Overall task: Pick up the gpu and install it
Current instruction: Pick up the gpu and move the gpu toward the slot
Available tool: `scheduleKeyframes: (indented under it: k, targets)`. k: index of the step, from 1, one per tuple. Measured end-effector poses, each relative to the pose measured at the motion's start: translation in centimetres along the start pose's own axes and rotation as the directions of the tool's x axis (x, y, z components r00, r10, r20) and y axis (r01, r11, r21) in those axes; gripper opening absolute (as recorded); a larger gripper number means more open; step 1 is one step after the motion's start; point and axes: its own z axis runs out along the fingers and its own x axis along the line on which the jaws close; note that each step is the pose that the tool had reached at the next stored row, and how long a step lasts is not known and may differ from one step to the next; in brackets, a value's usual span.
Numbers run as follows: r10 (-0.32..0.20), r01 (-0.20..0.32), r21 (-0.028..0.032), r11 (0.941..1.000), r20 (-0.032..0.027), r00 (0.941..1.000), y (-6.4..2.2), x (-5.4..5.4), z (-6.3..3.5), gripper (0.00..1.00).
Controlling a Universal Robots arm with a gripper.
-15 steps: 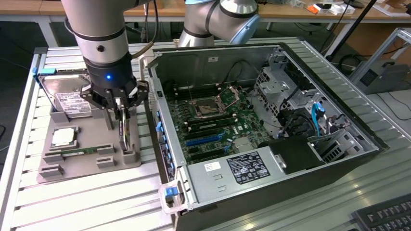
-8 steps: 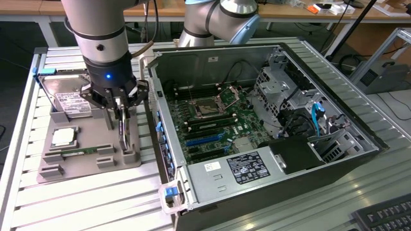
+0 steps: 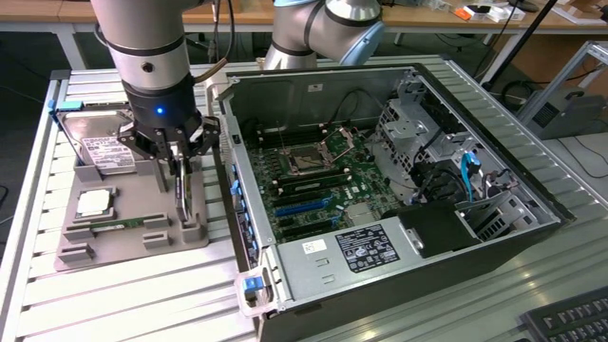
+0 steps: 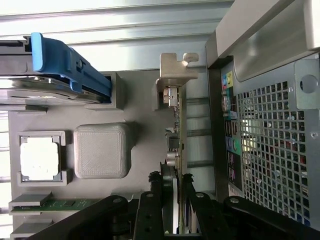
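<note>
Clamping the gpu [image 3: 182, 198] in our gripper [image 4: 173, 196], we see it standing edgewise on the tray [image 3: 124, 244] below.

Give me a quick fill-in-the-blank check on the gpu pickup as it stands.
1. The gripper is closed on the gpu, which stands on its ____.
2. The gray holder under it lies to the exterior view's ____ of the computer case.
3. The hard drive in that holder carries a ____ plastic rail.
Missing words: edge; left; blue.
</note>
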Motion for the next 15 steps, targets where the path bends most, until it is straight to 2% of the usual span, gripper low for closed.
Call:
scheduleKeyframes:
  k: [15]
  targets:
    - [0.000,0.000,0.0000,1.0000,0.0000,1.0000,0.02,-0.01,-0.50,0.27]
